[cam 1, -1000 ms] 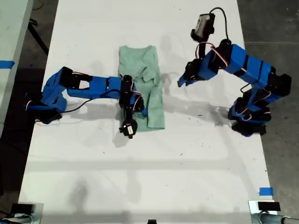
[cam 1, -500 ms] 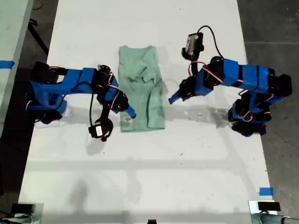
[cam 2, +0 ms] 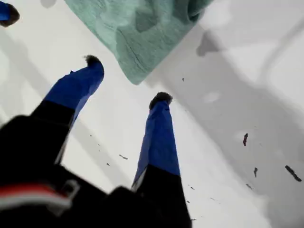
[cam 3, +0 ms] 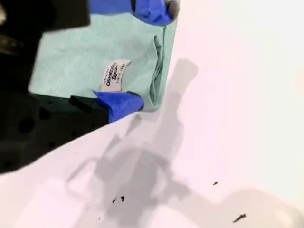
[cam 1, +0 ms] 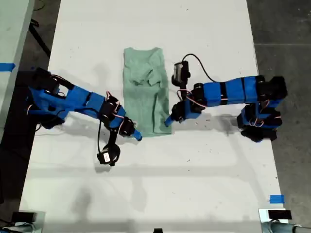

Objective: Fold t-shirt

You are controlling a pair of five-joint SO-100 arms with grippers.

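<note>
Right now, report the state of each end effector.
My first end effector: open, holding nothing; a corner of the shirt lies at its tips.
My second end effector: open, straddling the shirt's labelled edge, not clamped.

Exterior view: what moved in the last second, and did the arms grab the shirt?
My first hand came down to the lower corner of the t-shirt on the exterior view's right; my second hand slid off the cloth to the other lower corner. Neither has gripped. The t-shirt stayed put.
</note>
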